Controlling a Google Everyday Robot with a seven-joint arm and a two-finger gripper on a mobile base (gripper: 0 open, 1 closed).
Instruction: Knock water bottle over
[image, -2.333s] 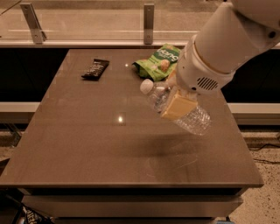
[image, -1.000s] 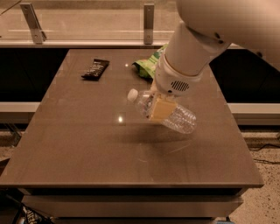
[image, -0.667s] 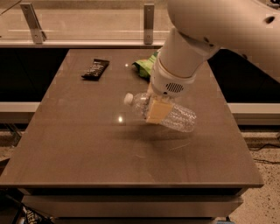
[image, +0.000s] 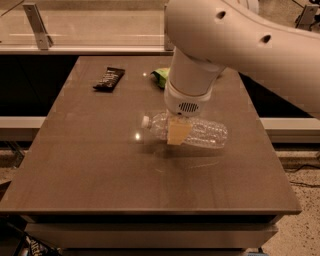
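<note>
at the middle of the tabletop: the water bottle lies level on its side, white cap to the left, base to the right.
claw: closed on the water bottle near its shoulder, by my reading; one tan finger crosses the near side, and the other is hidden behind.
arm: big and white, coming down from the far right, straight over the grip.
contact with the surface: cannot tell whether the bottle rests on the tabletop or hangs just above it; a faint shadow lies under it.
neighbours: a green snack bag just beyond the arm on the far side; a dark bar far left, well apart.
task standing: the bottle is already off its base, so what looks left is letting go and backing away.
risk, rolling: the body is round and ribbed, so once freed it may roll toward the near or far edge.
risk, dropping: if it does hang in the air, opening there could make it bounce and skid.
risk, squeeze: thin plastic may dent, or cling to a finger and get dragged as the claw lifts.
risk, sweep: a careless pull-back toward the far side could shove the snack bag.
</note>
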